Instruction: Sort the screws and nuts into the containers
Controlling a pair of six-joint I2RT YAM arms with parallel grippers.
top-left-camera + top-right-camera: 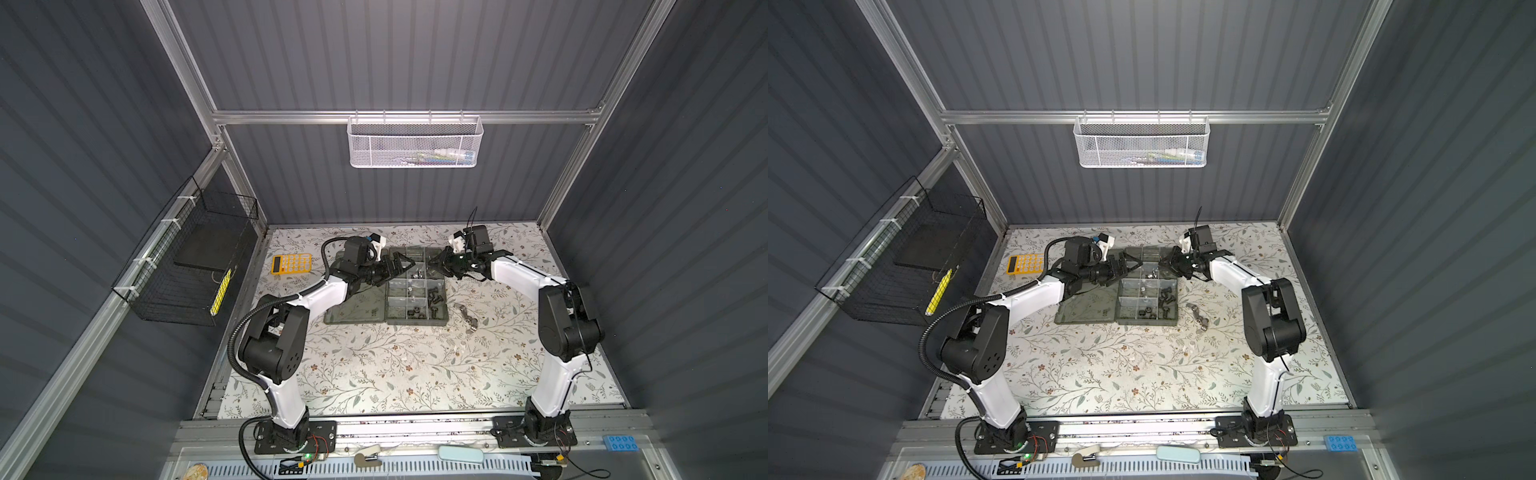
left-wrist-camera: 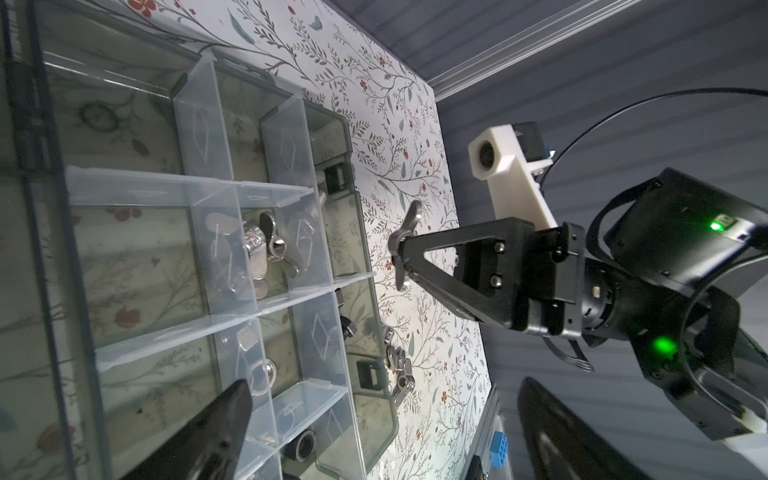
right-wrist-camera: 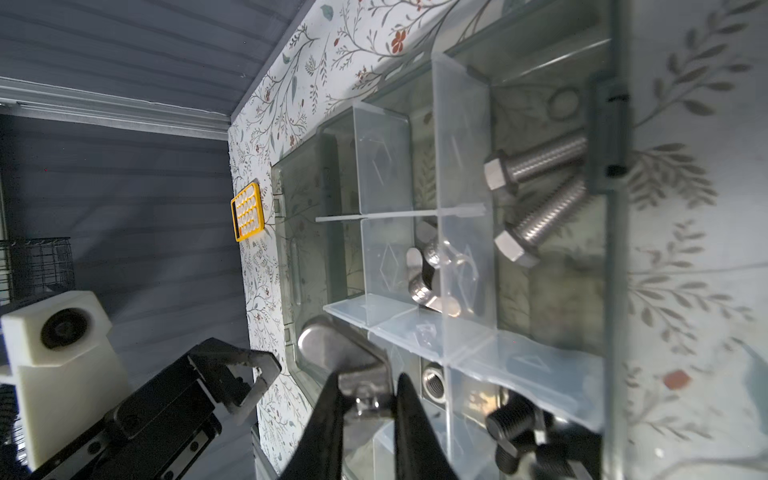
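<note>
**Right wrist view: one silver metal wing nut (image 3: 328, 349) in the air, sorting well along**

The right gripper (image 3: 368, 380) is clamped on that wing nut. Its two black fingers pinch the nut's body so that one wing sticks out past the tips. It hangs over the far half of the translucent grey-green plastic organizer case (image 1: 417, 323). The case lies open near the far edge of the floral-patterned bench (image 1: 374, 374), with its flat lid (image 1: 357, 313) folded out to the left. The left gripper (image 1: 402, 264) hovers over the same far half from the other side, its fingers spread wide and empty.

Much of the job looks done. One clear-walled cell holds two silver hex-head bolts (image 3: 536, 166). The cell beside it holds several sorted silver wing nuts (image 3: 424, 286). Toward the case's front edge sit black round-headed bolts (image 3: 515, 424) and black ring nuts (image 1: 415, 313), in separate cells. A lone silver hex nut (image 3: 434, 384) lies just under the gripper tips.

What is left is small. A cluster of loose silver wing nuts (image 1: 466, 319) lies on the bench just beside the case's right edge. A few pale specks (image 1: 460, 345) lie nearer the bench's front edge, too small to name.

The held nut most likely belongs with the others in the wing-nut cell. Dropping it there looks like the step in hand, and the loose cluster would follow.
</note>
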